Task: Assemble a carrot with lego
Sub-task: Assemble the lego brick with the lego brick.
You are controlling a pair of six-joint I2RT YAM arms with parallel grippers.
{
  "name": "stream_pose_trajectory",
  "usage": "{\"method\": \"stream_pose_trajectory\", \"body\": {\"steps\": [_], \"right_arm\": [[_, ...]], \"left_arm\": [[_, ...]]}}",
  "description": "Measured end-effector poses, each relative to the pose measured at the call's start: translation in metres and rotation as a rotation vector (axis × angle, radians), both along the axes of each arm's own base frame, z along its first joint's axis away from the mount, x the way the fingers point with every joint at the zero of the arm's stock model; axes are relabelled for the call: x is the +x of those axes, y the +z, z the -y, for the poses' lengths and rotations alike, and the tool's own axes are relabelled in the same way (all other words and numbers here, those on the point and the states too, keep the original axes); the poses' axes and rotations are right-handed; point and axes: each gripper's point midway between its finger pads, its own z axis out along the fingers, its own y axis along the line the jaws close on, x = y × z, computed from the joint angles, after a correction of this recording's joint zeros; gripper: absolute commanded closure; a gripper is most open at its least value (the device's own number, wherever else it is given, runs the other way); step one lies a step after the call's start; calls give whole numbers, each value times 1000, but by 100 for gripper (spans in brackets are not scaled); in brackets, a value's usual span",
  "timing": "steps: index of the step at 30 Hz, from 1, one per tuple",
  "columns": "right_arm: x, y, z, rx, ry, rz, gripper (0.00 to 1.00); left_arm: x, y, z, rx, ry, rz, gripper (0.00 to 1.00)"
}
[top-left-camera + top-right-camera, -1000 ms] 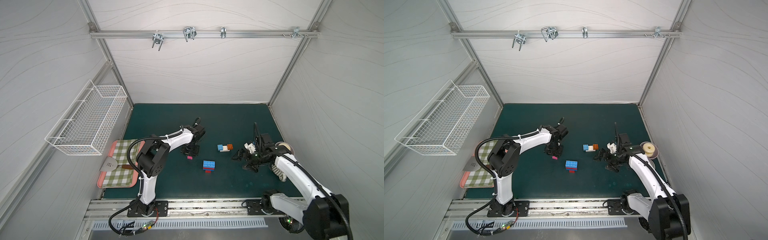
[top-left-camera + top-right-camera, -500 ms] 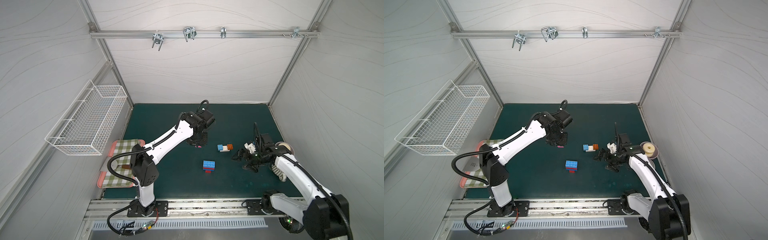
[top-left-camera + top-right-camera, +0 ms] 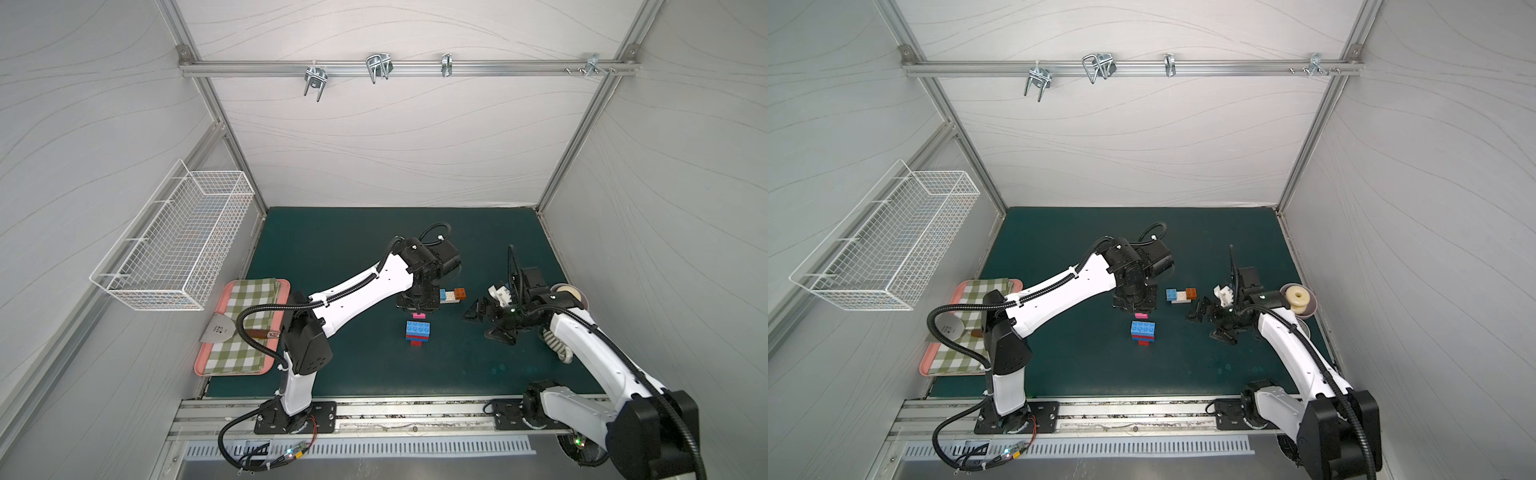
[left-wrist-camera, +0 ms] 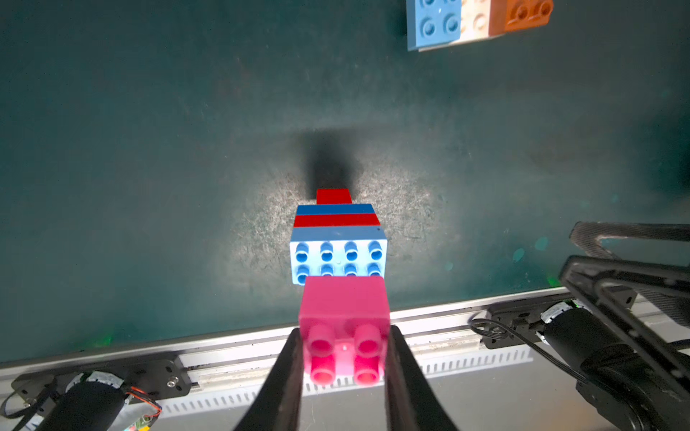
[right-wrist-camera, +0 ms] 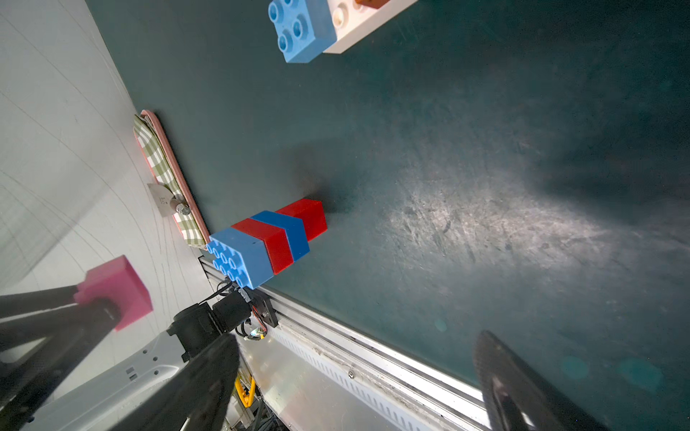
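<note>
Overhead view of a dark green mat (image 3: 374,365). Near its centre the left gripper (image 3: 417,311) pinches a pink brick (image 3: 419,316), close to the far side of a blue and red stack (image 3: 418,331). A row of light-blue, white and orange bricks (image 3: 452,295) lies just beyond. The right gripper (image 3: 484,326), jaws spread, is toward the right edge

You've only got a sliver of the pink brick (image 3: 419,316) (image 3: 1141,316) in both top views; the left gripper (image 3: 417,311) sits over the rest. On the left wrist camera, the light-blue, white and orange piece (image 4: 474,22) runs off the frame edge, and on the right wrist camera its orange end barely shows. There the pink brick is soft, out of focus, and the fingers (image 5: 522,388) of the right gripper (image 5: 354,341) are cropped.
</note>
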Motion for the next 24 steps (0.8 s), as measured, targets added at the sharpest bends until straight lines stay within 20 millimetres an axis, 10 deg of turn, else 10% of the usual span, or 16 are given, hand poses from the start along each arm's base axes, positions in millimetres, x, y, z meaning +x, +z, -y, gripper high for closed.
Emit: {"method": "stream_pose_trajectory", "body": {"steps": [24], "right_arm": [[0, 0, 0, 2, 1, -1, 1]], "left_arm": [[-12, -33, -3, 55, -1, -53, 88]]}}
